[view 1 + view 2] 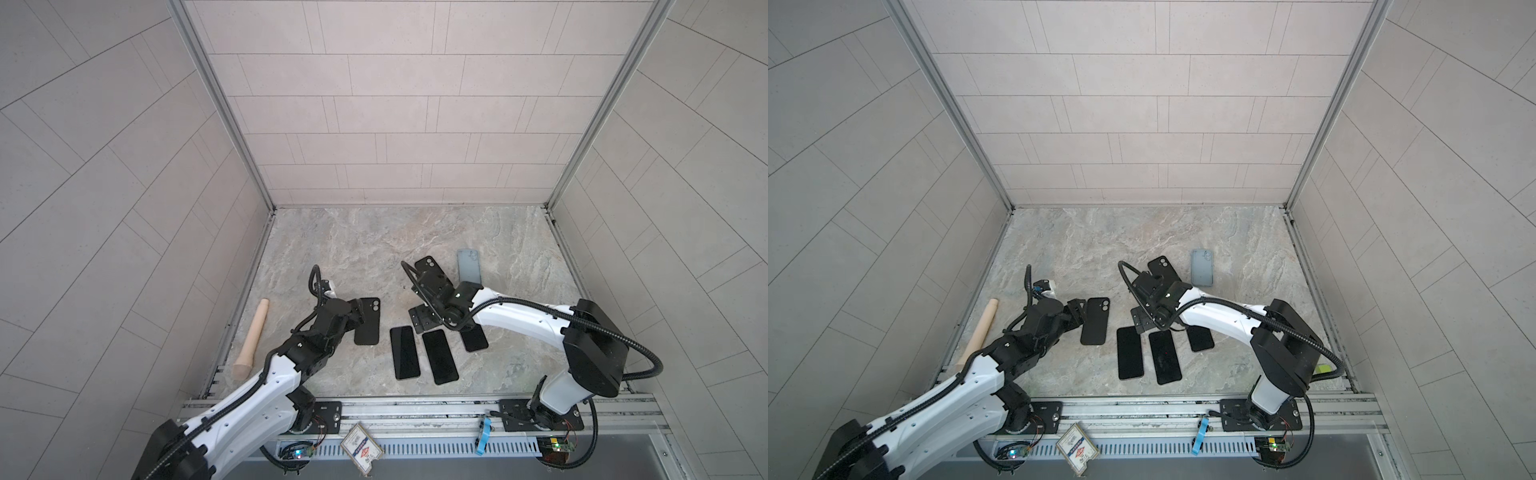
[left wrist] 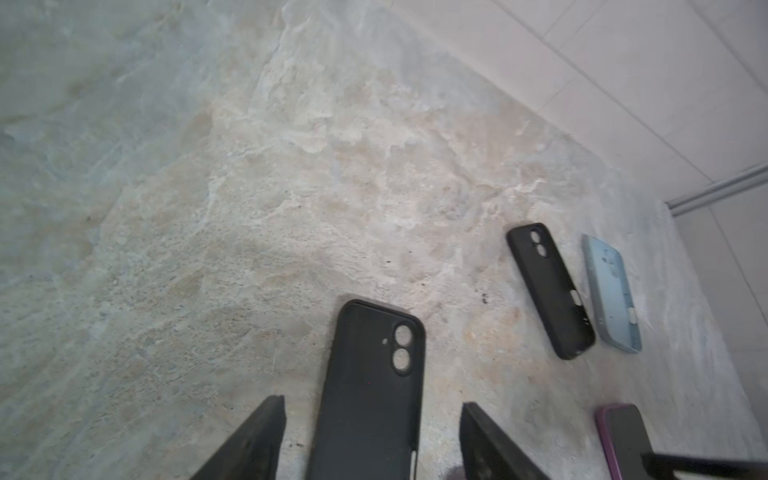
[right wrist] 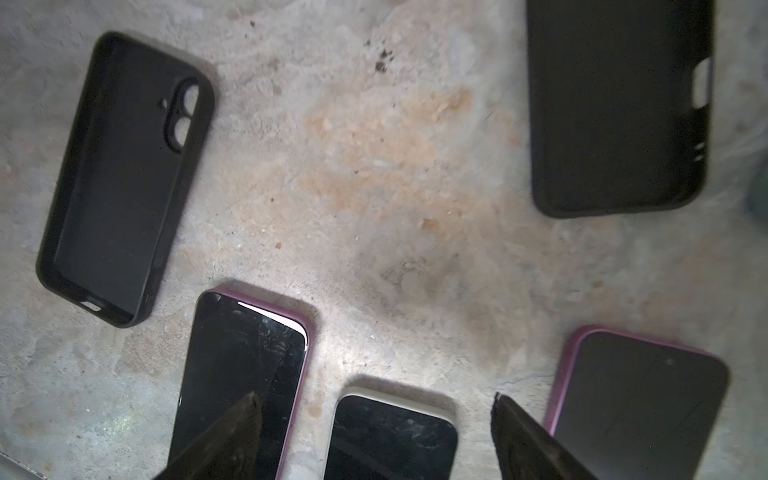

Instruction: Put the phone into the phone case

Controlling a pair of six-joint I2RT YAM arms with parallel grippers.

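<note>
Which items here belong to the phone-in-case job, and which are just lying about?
Job: left phone, middle phone, right phone, near black case, far black case, blue case.
Lying about: wooden stick, blue clip, printed card.

Far tabletop [image 1: 374,241] lies bare; phones [image 1: 404,352] and cases [image 1: 368,321] crowd the near middle.

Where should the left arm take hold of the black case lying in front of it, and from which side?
Probably best: grip the black case across its two long walls, near the end away from the camera holes, coming down from above. It lies flat on the table, hollow up, so only the walls offer purchase; the left gripper has open jaws flanking that end.
</note>
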